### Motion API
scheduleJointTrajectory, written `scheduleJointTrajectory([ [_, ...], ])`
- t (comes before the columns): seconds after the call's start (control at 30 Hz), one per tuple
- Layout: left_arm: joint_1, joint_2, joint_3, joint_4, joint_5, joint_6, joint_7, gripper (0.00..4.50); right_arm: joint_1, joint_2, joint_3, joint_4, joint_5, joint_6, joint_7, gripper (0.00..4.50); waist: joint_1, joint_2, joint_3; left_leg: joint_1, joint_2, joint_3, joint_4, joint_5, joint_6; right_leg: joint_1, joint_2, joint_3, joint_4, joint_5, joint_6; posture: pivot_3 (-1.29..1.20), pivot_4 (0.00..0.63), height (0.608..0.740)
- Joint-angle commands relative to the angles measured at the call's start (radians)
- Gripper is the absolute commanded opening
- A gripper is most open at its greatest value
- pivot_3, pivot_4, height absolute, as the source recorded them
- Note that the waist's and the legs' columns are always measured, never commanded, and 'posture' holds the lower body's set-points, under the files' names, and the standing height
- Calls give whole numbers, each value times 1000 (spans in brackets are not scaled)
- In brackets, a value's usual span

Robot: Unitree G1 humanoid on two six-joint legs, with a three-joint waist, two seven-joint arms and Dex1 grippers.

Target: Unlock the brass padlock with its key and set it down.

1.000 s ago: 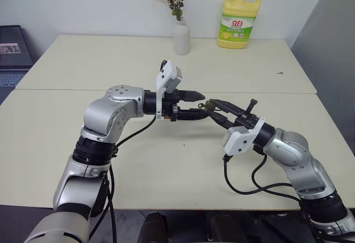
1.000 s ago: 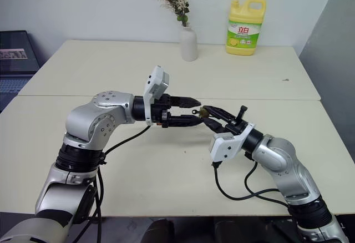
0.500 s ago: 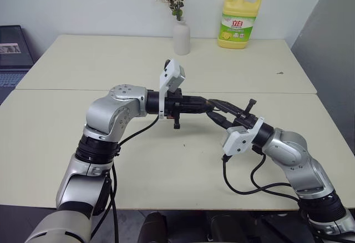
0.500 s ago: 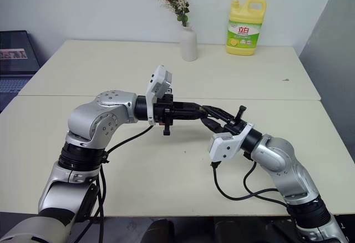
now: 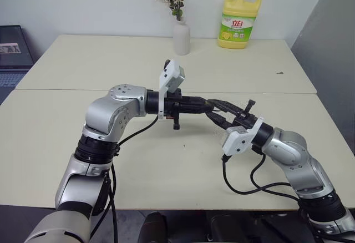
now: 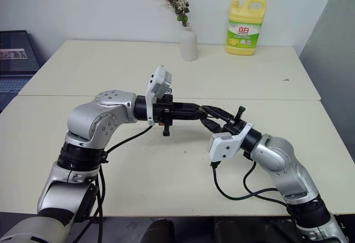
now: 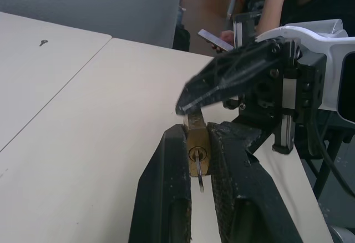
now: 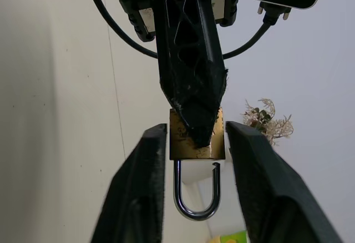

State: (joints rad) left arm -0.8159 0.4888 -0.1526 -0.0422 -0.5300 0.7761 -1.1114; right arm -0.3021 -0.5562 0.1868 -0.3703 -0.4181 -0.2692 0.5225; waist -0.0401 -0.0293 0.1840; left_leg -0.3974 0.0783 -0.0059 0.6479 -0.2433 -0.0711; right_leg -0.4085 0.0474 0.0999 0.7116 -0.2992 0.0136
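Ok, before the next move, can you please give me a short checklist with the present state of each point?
1. Left gripper shut on the brass padlock: ok.
2. Right gripper let go, its fingers apart from the padlock body: ok.
3. Shackle open, one end free of the body: ok.
4. Key in the keyhole: ok.
5. Padlock set down on the table: not ok, it is held above it.
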Motion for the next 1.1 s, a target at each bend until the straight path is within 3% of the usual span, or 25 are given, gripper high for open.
scheduleJointTrajectory([
  [0.03, -10, 17, 14, -3, 1, -32, -17, 166, 7, -44, -51, -31, 31, 17, 29, 3053, 0, 0, 0, 0, 0, 0, 0, 0, 0, 0, 0, 0, 0, 0, 0, 0, 150, 740],
  [0.3, -18, 50, 28, 62, 23, -93, -45, 166, 105, -139, -154, -104, 194, 12, 103, 3093, 2, 0, 0, 0, 0, 0, 0, 0, 0, 0, 0, 0, 0, 0, 0, 0, 150, 740],
  [0.6, -5, 71, 31, 51, 5, -106, -91, 166, 35, -114, -123, -124, 322, 39, 145, 28, -4, 0, 0, 0, 0, 0, 0, 0, 0, 0, 0, 0, 0, -2, 4, 0, 150, 740],
  [1.1, 8, 66, 48, 6, -42, -69, -105, 166, -73, -107, -56, -14, 349, 10, 227, 0, -1, 0, 0, 0, 0, 0, 0, 0, 0, 0, 0, 0, 0, -2, 4, 0, 150, 740],
])
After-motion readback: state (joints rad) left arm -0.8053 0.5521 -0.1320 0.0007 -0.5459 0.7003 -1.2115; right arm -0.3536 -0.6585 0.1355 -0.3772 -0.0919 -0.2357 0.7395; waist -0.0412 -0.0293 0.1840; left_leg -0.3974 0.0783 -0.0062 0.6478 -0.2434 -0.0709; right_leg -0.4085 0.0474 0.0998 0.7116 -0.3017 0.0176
